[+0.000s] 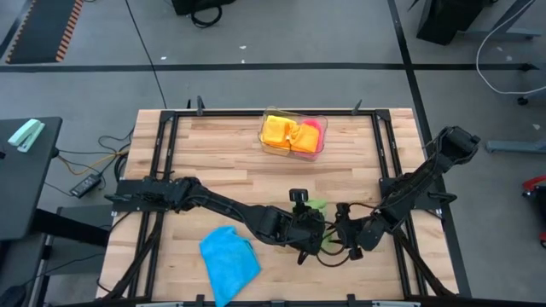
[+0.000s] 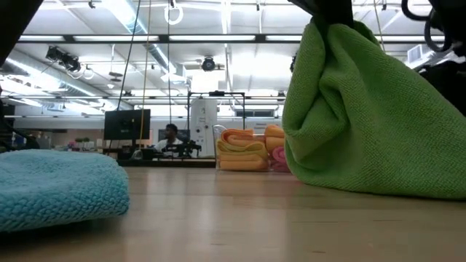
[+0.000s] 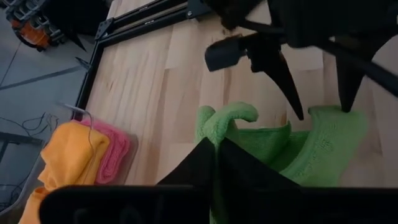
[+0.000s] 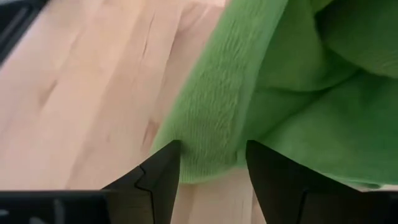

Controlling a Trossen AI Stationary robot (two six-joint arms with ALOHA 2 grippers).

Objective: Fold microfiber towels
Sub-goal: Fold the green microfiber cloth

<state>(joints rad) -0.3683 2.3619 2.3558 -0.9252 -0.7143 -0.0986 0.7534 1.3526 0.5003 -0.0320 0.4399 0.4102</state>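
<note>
Green towel [image 2: 371, 116]: your main cloth right now, bunched up near the front middle of the table [image 1: 230, 170], lifted into a tall lump with its lower edge on the wood. In the overhead shot you only get a sliver of it between the two grippers.
Left gripper [image 1: 309, 228]: reaching in from the left, fingers pinched shut on a fold of the green towel; your left wrist cam shows the cloth squeezed right at the tips.
Right gripper [image 4: 211, 163]: coming in from the right, just beside the left one. Fingers stand apart with the towel's edge between them, so it's straddling the hem. Can't tell if it's actually clamping.
Blue towel [image 1: 229, 261]: crumpled, lying flat at the front left, apart from both grippers.
Clear tray [image 1: 271, 145]: at the back middle of the table, holding orange towels [image 1: 286, 132] with a pink towel [image 1: 314, 128] at the right end.
Background: a person [image 2: 172, 137] sits far off behind the table in the low view.
</note>
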